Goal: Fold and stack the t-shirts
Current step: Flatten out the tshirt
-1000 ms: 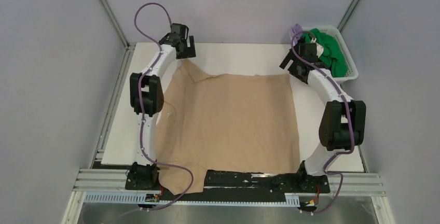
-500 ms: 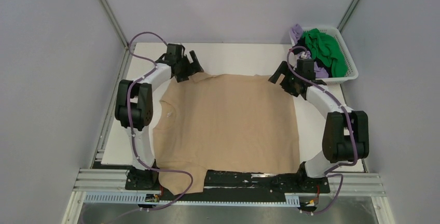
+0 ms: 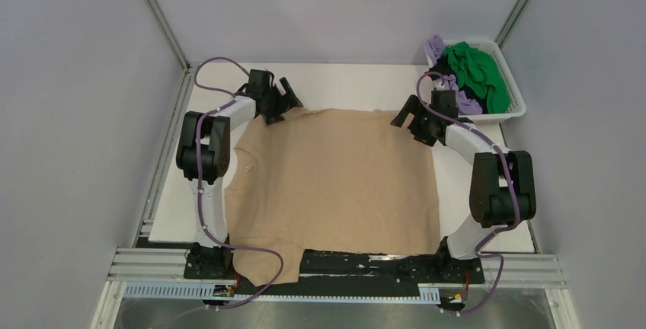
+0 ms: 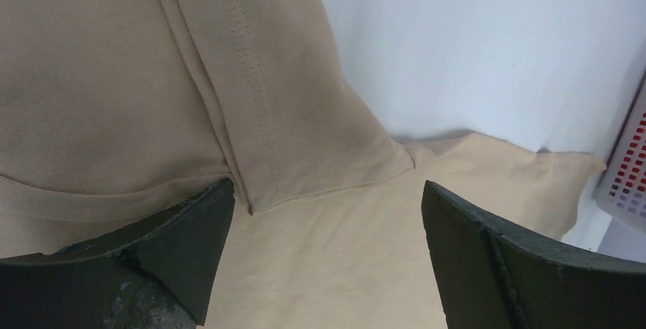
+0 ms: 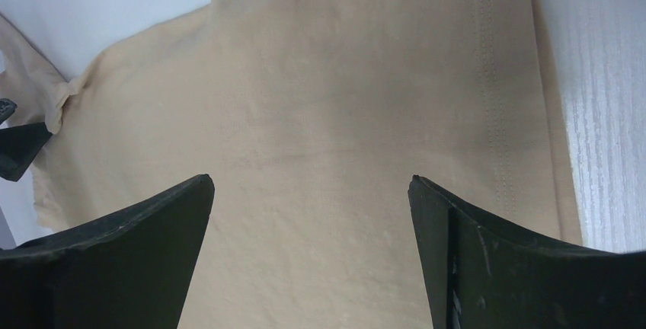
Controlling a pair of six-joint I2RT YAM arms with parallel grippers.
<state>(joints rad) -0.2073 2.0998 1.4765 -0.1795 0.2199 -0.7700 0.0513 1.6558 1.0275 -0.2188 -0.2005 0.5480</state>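
We have the tan shirt (image 3: 335, 180) flat, unfolded, nothing stacked; left gripper (image 3: 283, 101) and right gripper (image 3: 409, 118) gape empty at its twelve-o'clock edge.

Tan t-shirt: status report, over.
Left gripper and right gripper open, over its far corners. Tan t-shirt spread out, not yet folded. Nothing blocking; basket far right.

top view: the left gripper (image 3: 286, 105) hid the far left corner of the tan t-shirt (image 3: 335, 180), and the right gripper (image 3: 407, 126) overlapped its far right corner. in the basket (image 3: 515, 114), the lilac t-shirt (image 3: 436, 44) lay mostly buried under the green t-shirt (image 3: 478, 70). wrist views: the lower edge cut off both grippers below the jaws; the shirt ran out of frame.
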